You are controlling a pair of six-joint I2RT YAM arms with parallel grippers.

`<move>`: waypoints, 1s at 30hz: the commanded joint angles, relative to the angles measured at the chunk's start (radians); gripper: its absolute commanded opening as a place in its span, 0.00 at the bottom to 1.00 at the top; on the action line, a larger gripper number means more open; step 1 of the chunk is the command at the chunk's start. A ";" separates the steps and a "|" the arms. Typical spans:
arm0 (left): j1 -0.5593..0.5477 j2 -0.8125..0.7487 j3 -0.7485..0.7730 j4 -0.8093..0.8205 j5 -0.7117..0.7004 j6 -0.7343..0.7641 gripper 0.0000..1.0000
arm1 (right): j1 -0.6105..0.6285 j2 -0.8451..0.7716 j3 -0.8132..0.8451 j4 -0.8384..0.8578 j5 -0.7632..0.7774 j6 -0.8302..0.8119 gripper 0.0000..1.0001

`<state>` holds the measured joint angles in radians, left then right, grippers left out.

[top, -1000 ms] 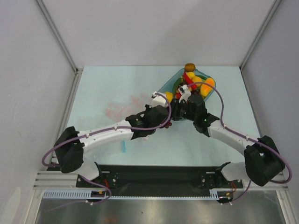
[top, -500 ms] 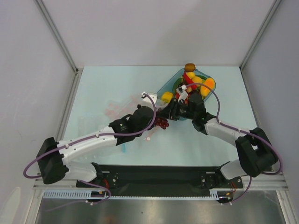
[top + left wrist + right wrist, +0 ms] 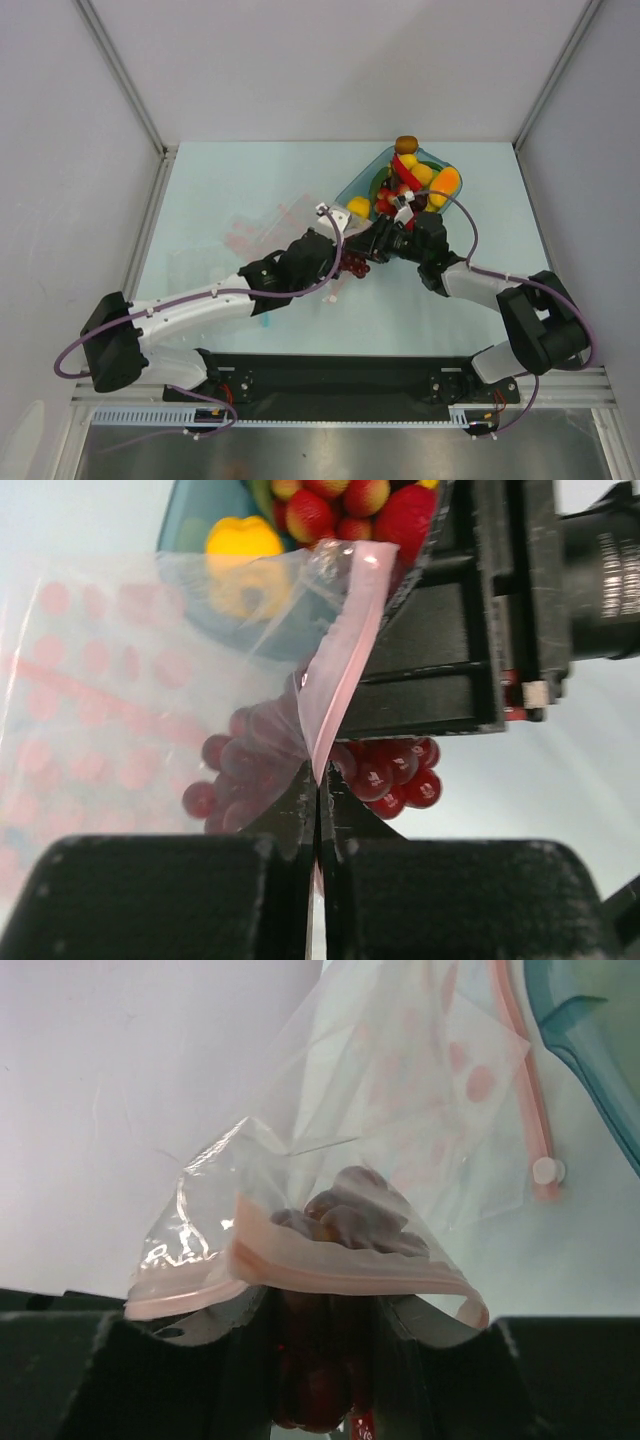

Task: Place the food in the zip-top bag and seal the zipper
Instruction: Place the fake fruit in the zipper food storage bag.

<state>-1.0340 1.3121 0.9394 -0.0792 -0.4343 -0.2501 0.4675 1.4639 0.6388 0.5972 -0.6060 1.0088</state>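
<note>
Fig.: my L jaws pinch zipper (image 3: 345,650), R jaws hold grape bunch (image 3: 395,775) at zip-top bag (image 3: 100,660) mouth; risk: floppy lip snags grapes, they spill.

No text, labels or numbers legible

Two arms meet over the middle of the pale worktop (image 3: 220,185). The left end effector (image 3: 338,262) and the right end effector (image 3: 378,245) are close together, with dark red grapes (image 3: 355,267) right by them. Just behind is a teal dish (image 3: 352,185) piled with toy food: a yellow pepper (image 3: 358,207), red bits, an orange piece (image 3: 445,183) and a brown piece (image 3: 406,145) on top. A clear bag (image 3: 262,228) with pink spots lies to the left.
</note>
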 commanded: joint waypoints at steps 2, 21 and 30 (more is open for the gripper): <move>-0.043 0.012 0.012 0.101 0.129 0.017 0.00 | -0.006 -0.051 -0.028 0.208 0.063 0.149 0.19; -0.075 -0.053 -0.025 0.174 0.254 0.017 0.00 | 0.099 -0.191 0.005 -0.094 0.440 0.042 0.29; -0.031 -0.079 -0.042 0.145 0.200 -0.024 0.00 | 0.160 -0.117 0.041 -0.092 0.480 -0.055 0.48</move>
<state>-1.0954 1.2865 0.9016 0.0345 -0.2417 -0.2207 0.6167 1.3399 0.6147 0.4679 -0.1570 1.0203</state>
